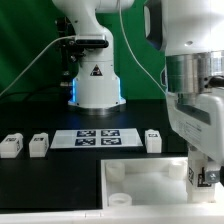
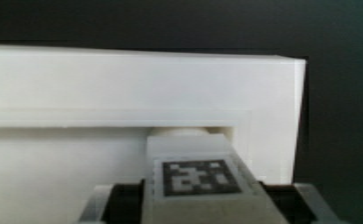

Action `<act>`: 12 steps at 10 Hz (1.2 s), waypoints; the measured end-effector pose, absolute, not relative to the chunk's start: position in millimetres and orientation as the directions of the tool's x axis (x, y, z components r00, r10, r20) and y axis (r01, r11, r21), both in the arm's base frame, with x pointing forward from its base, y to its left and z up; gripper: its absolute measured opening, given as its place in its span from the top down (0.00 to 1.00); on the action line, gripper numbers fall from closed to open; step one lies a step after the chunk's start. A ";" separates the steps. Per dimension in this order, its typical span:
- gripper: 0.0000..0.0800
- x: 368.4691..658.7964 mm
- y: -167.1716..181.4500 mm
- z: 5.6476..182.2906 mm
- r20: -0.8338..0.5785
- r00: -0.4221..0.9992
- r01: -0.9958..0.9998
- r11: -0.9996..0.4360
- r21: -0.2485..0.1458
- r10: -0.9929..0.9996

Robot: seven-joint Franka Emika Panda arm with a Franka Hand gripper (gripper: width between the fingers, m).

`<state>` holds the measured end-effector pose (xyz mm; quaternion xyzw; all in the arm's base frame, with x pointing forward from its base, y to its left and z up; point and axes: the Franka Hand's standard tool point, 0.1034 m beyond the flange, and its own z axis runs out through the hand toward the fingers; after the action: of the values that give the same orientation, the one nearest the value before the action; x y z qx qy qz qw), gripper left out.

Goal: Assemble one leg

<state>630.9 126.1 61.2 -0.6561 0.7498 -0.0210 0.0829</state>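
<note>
In the wrist view my gripper (image 2: pixel 199 203) is shut on a leg (image 2: pixel 196 172), a small white block with its black-and-white tag facing the camera. The leg's far end points at a round corner socket (image 2: pixel 192 130) in the large flat white square piece (image 2: pixel 142 85). I cannot tell whether it touches the socket. In the exterior view my gripper (image 1: pixel 204 180) hangs low over the right side of the square piece (image 1: pixel 140 185), with the held leg's tag (image 1: pixel 208 178) just showing. Three more legs lie on the table, two on the exterior view's left (image 1: pixel 11 146) (image 1: pixel 38 144) and one right of centre (image 1: pixel 153 140).
The marker board (image 1: pixel 95 137) lies flat in the middle of the black table between the loose legs. The arm's white base (image 1: pixel 97 85) stands behind it, with cables running to the exterior view's left. A green backdrop closes the back.
</note>
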 end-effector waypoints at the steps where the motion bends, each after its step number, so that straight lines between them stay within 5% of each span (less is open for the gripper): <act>1: 0.63 630.8 125.9 61.2 -0.093 -0.118 -0.981 0.131 -0.141 -0.989; 3: 0.35 630.4 126.1 60.4 -0.082 -0.045 -0.988 0.057 -0.146 -0.996; 4: 0.35 630.2 126.5 60.1 -0.082 -0.044 -0.988 0.055 -0.146 -0.996; 5: 0.22 630.0 125.9 59.9 -0.064 0.048 -0.988 -0.038 -0.150 -0.997; 8: 0.19 630.3 123.1 60.7 0.023 0.546 -0.826 -0.542 -0.154 -0.838; 12: 0.19 630.9 120.8 60.3 0.076 0.792 -0.594 -0.793 -0.136 -0.606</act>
<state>630.9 120.8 60.3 -0.9451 0.3175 -0.0577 0.0524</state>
